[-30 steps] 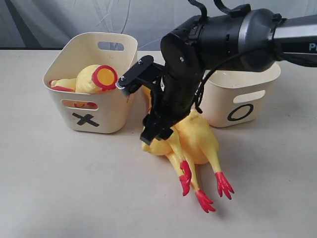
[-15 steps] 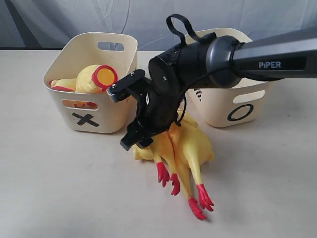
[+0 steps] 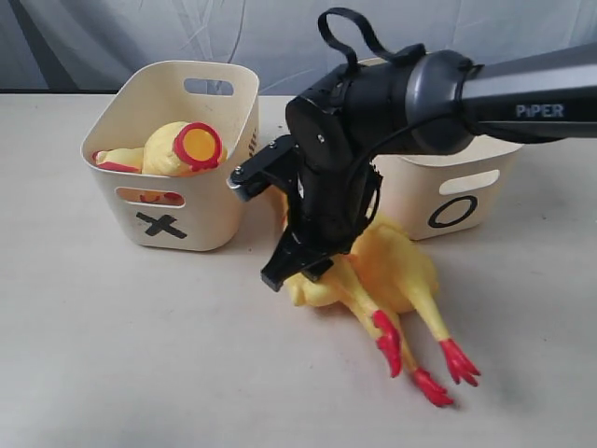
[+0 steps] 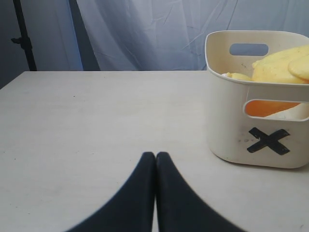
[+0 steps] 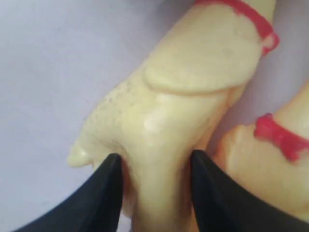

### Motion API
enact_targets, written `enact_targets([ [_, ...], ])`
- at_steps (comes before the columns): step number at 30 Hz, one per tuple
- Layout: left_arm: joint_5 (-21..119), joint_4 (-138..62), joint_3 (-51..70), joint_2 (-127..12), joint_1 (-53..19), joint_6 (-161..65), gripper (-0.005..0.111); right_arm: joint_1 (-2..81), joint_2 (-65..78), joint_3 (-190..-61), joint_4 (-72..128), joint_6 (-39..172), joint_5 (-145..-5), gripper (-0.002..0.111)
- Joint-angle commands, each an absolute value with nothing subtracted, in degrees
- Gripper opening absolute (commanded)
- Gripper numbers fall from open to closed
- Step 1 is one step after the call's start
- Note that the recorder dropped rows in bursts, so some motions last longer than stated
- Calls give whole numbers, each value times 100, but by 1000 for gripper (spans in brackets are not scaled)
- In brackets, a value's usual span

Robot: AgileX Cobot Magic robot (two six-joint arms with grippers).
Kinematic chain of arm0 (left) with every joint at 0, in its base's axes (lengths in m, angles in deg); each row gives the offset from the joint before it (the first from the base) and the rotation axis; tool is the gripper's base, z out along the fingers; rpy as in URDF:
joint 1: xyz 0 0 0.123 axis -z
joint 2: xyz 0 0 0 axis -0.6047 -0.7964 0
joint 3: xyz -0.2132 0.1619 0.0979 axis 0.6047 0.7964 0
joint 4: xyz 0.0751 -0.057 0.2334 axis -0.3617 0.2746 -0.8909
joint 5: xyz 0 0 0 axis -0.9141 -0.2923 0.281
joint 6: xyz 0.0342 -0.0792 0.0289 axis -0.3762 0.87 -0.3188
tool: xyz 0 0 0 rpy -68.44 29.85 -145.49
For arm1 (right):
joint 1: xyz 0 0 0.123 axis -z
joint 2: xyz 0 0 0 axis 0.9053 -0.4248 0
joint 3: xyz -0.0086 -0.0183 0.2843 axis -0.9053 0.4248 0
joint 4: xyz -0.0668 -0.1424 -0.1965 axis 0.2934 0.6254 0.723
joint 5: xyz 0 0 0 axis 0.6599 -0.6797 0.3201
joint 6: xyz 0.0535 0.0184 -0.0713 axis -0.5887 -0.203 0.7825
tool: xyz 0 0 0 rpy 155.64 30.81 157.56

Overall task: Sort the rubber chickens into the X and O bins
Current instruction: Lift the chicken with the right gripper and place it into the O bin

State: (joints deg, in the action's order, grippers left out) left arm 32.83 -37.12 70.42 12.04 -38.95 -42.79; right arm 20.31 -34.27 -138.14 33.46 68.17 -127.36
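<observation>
While my right hand (image 3: 297,269) clamps narrow on one whole rubber chicken (image 5: 164,111), it lies on the counter (image 3: 140,355) between the X bin (image 3: 219,201) and the O bin (image 3: 490,210), touching a second whole chicken (image 3: 406,266). Headless body (image 3: 173,149) is in the X bin: done. O bin contents hidden. Left hand (image 4: 155,162) closed, empty. Judged: at least two left to sort.

Soft, even light leaves faint shadows on the tabletop (image 3: 140,355), while close black fingers (image 5: 108,193) look blurred.
</observation>
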Motion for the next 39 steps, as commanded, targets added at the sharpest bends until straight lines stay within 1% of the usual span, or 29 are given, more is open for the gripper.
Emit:
enact_targets([
  [1,3337,-3747,7030,1231,-3868,-4262,0,2084,-2746,-13762,3768,6698,-13062,-1],
  [6,3337,-3747,7030,1231,-3868,-4262,0,2084,-1946,-13762,4251,6129,-12885,-1],
  [10,3337,-3747,7030,1231,-3868,-4262,0,2084,-1319,-13762,4263,6080,-12569,-1],
  [16,3337,-3747,7030,1231,-3868,-4262,0,2084,-6,-13762,4474,6080,-11275,-1],
  [18,3337,-3747,7030,1231,-3868,-4262,0,2084,313,-13762,5123,6080,-11031,-1],
  [21,3337,-3747,7030,1231,-3868,-4262,0,2084,461,-13762,6714,5836,-11281,-1],
  [25,3337,-3747,7030,1231,-3868,-4262,0,2113,197,-13473,8516,4537,-11327,-1],
  [29,3337,-3747,7030,1231,-3868,-4262,0,2790,-154,-12851,9439,3021,-11012,-1],
  [32,3337,-3747,7030,1231,-3868,-4262,0,3354,-206,-12411,10339,1895,-10162,-1],
  [35,3337,-3747,7030,1231,-3868,-4262,0,3949,-206,-12056,11942,-86,-9227,-1],
  [36,3337,-3747,7030,1231,-3868,-4262,0,4114,-215,-11968,12706,-882,-9173,-1],
  [37,3337,-3747,7030,1231,-3868,-4262,0,4231,-240,-11910,12755,-1418,-9236,-1],
  [39,3337,-3747,7030,1231,-3868,-4262,0,4474,-403,-11978,12755,-1539,-9434,-1],
])
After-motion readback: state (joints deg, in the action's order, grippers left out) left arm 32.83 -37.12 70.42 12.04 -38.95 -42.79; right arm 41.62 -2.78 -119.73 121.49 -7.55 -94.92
